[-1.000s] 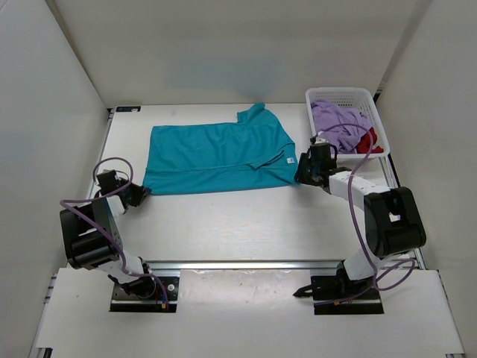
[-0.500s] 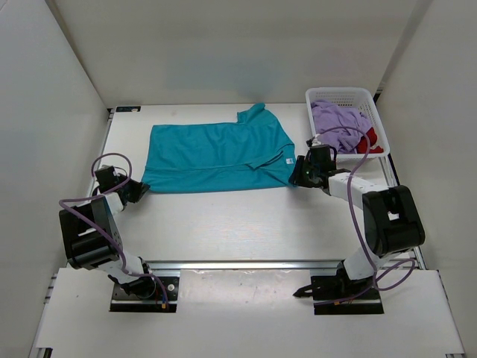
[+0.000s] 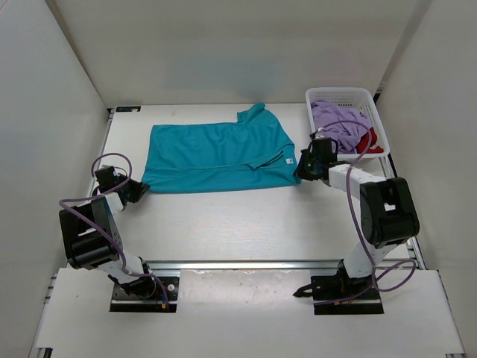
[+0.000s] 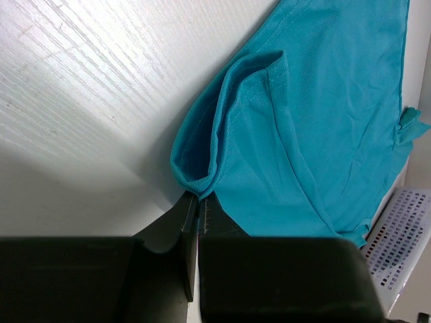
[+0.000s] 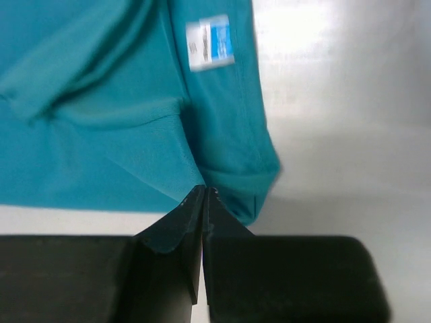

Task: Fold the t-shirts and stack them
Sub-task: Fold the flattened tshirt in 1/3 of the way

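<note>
A teal t-shirt (image 3: pixel 216 156) lies spread on the table in the top view, a sleeve at the back. My left gripper (image 3: pixel 139 191) is shut on its near left corner, where the cloth (image 4: pixel 269 134) bunches at the fingertips (image 4: pixel 190 202). My right gripper (image 3: pixel 301 173) is shut on its near right corner (image 5: pixel 222 161), by the white label (image 5: pixel 210 42). A lavender t-shirt (image 3: pixel 339 123) and a red t-shirt (image 3: pixel 369 142) lie crumpled in the white basket.
The white lattice basket (image 3: pixel 358 95) stands at the back right, close behind my right arm; it also shows in the left wrist view (image 4: pixel 404 222). White walls enclose the table on three sides. Bare white table (image 3: pixel 231 224) lies in front of the teal shirt.
My right gripper has shifted slightly back and right with the shirt's corner. My left gripper has stayed in place.
</note>
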